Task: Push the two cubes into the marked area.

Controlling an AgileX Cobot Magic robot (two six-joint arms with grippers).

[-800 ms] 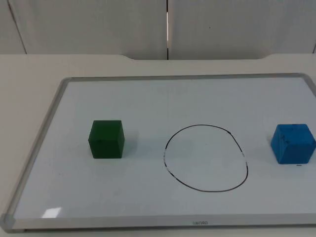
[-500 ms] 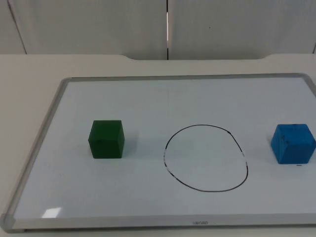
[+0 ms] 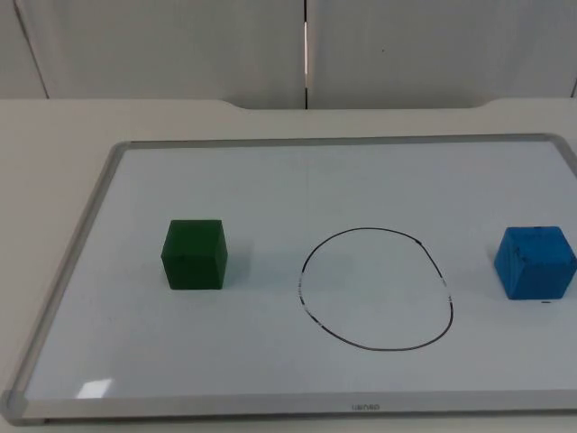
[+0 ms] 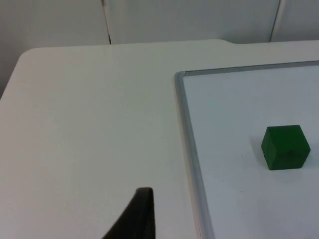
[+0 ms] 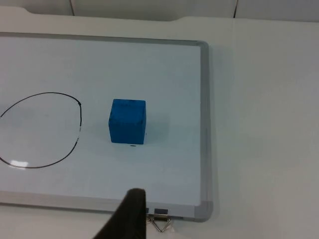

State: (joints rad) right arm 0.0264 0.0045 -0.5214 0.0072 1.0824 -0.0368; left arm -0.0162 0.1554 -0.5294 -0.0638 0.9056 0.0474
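Observation:
A green cube [image 3: 194, 254] sits on the left part of the whiteboard [image 3: 270, 180], and a blue cube [image 3: 535, 262] sits near its right edge. Between them is the marked area [image 3: 375, 289], a black hand-drawn oval with nothing inside it. My left gripper [image 4: 137, 219] hangs over the bare table outside the board's left frame, well apart from the green cube [image 4: 285, 147]. My right gripper [image 5: 127, 216] is by the board's frame, a short way from the blue cube [image 5: 127, 121], with the oval's line [image 5: 79, 129] well off to its left.
The whiteboard has a raised grey metal frame [image 3: 68, 271] all round. A metal binder clip [image 5: 160, 219] sits at the frame close to the right gripper. The grey partition wall [image 3: 306, 45] stands behind the white table [image 4: 89, 124].

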